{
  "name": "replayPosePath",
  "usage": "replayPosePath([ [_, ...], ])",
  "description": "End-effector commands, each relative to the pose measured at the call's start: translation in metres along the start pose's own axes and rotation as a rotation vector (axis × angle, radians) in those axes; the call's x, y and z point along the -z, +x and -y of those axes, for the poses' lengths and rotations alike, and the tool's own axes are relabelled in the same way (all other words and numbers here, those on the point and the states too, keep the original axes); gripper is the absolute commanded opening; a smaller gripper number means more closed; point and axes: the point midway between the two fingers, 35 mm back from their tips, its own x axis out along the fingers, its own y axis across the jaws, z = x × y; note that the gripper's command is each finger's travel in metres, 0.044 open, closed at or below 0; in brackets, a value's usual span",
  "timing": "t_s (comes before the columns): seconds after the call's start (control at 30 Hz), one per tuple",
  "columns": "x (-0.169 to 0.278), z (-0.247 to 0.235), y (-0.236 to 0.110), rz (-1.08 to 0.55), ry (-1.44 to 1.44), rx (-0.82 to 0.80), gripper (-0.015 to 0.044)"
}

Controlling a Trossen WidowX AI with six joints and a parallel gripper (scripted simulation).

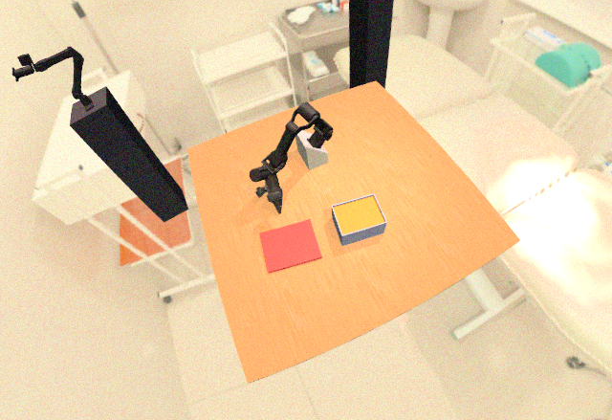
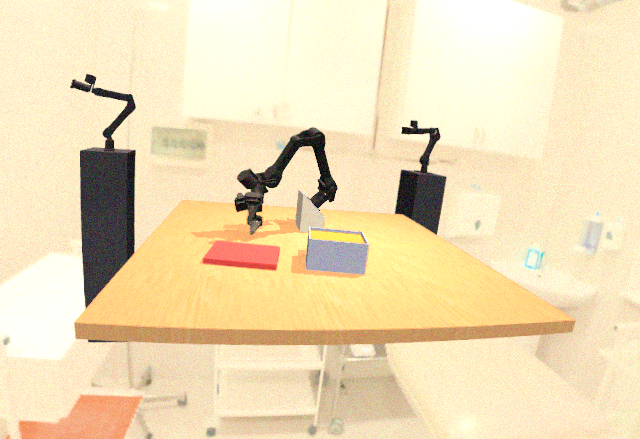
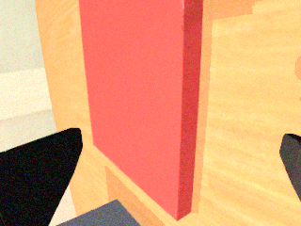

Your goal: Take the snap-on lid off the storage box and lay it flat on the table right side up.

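- The red lid (image 1: 290, 245) is lying flat on the orange wooden table (image 1: 375, 287), off the storage box (image 1: 359, 219) and just to the left of it in the top view, with a strip of bare table showing between them.
- The storage box is standing open, its yellow inside facing up and its bluish-grey walls showing in the exterior view (image 2: 337, 257).
- The pincer (image 1: 278, 206) is hanging above the table just beyond the far edge of the lid, pointing down and touching neither lid nor box.
- Its fingers are standing spread wide and are pinching nothing; in the wrist view the two dark fingertips are sitting at the left and right borders, with the lid (image 3: 134, 82) lying between and past them.
- The black arm (image 1: 284, 145) is reaching from its base near the far middle of the table, beside a grey wedge-shaped block (image 1: 312, 154).
- Two dark pillars (image 1: 125, 153) with small camera arms on top are standing at the left and far sides of the table.
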Motion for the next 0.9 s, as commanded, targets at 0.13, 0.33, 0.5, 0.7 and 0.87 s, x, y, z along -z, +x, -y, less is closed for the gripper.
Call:
replayPosePath([
  [0.13,-0.001,-0.009,-0.012,-0.002,-0.008,-0.005,0.044],
  [0.33,-0.001,-0.015,-0.023,-0.002,-0.008,-0.005,0.044],
  [0.5,-0.001,-0.02,-0.032,-0.001,-0.008,-0.005,0.044],
  [0.7,-0.001,-0.026,-0.042,0.0,-0.008,-0.004,0.044],
  [0.87,-0.002,-0.031,-0.051,0.0,-0.008,-0.004,0.044],
])
